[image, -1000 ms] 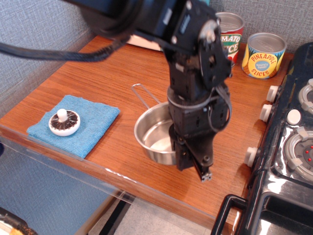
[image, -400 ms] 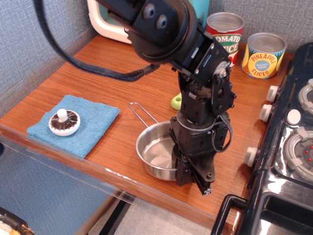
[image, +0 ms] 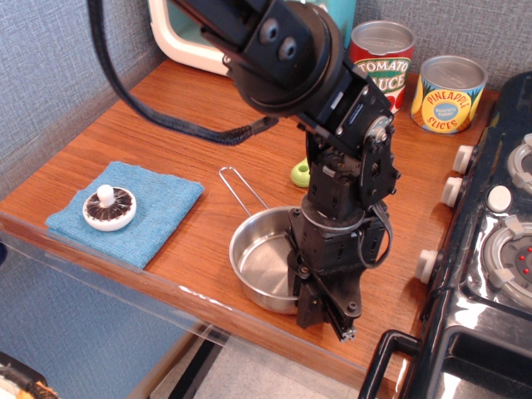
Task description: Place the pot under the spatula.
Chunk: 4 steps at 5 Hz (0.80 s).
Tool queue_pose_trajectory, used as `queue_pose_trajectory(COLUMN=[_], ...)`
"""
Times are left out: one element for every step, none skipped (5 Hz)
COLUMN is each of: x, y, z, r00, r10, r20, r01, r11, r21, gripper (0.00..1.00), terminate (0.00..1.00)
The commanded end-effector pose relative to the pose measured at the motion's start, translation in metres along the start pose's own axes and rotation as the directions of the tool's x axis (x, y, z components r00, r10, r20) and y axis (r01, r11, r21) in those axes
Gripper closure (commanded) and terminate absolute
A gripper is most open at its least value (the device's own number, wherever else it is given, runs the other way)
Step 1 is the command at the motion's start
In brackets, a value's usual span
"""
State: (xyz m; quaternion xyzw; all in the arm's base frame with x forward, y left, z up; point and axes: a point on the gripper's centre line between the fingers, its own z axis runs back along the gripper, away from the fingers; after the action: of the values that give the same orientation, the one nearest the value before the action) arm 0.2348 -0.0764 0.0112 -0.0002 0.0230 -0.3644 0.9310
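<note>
The pot (image: 264, 264), a shallow shiny steel pan with a thin wire loop handle (image: 242, 191), sits near the table's front edge. My gripper (image: 322, 309) points down at the pot's right rim and is shut on it; one black finger (image: 344, 329) shows outside the wall. Of the spatula only the lime-green handle end (image: 299, 174) shows, on the table behind the pot; the arm hides its head.
A blue cloth (image: 158, 212) with a toy mushroom (image: 109, 208) lies at the left. A tomato can (image: 381, 51) and a pineapple can (image: 448, 93) stand at the back. A toy stove (image: 490, 241) fills the right side.
My gripper and the pot have moved together down to the table. The spatula's green handle end has come into view behind the arm.
</note>
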Motion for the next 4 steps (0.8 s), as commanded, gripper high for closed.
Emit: queue_pose_trajectory(x=[-0.005,-0.02,-0.047,-0.06], y=[0.007,0.022,0.053,0.075], z=[0.059,0.103,0.126,0.12], r00=[0.984,0.947,0.878,0.853], r10=[0.025,0.16,0.38,0.452], r20=[0.174,0.28,0.293,0.261], r01=[-0.025,-0.154,-0.396,-0.48], r11=[1.0,0.987,0.918,0.876], r21=[-0.003,-0.044,-0.003,0.051], gripper=[0.0,0.0,0.0,0.0], terminate=[0.0,0.0,0.0,0.0])
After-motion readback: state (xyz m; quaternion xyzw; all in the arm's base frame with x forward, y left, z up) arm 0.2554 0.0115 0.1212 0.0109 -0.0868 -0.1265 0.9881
